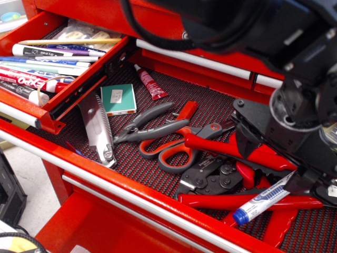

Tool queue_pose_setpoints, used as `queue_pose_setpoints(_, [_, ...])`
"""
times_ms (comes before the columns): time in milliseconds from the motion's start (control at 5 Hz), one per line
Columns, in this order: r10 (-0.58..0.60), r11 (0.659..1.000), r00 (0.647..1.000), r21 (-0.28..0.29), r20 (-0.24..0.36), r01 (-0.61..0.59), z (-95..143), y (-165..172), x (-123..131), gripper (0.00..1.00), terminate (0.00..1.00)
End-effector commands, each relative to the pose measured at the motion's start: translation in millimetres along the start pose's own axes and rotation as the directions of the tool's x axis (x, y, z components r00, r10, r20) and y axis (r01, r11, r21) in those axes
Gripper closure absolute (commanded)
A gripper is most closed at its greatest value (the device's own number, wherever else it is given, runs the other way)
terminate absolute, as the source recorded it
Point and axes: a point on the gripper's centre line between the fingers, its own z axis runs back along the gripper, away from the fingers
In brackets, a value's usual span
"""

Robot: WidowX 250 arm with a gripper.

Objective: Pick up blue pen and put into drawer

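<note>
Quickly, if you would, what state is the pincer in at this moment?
Pincer: down over the cap end of the blue pen; whether it is open or already closed cannot be told.
</note>
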Motion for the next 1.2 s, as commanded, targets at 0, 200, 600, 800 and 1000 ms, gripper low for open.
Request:
queue_pose_setpoints(0, [0.003,0.999,1.0,-0.048,0.028,-0.002,-6,-12,3,0.0,0.0])
queue_pose_setpoints(200, [0.042,0.993,0.996,-0.115,0.081,-0.033,-23,-21,1,0.0,0.0])
queue_pose_setpoints(600, [0.161,0.977,0.98,-0.157,0.114,-0.142,-35,-30,1,0.0,0.0])
queue_pose_setpoints(800, [0.152,0.98,0.982,-0.146,0.112,-0.135,-33,-28,1,1.0,0.0])
queue_pose_setpoints(1000, [0.137,0.984,0.986,-0.126,0.098,-0.124,-29,-28,3,1.0,0.0])
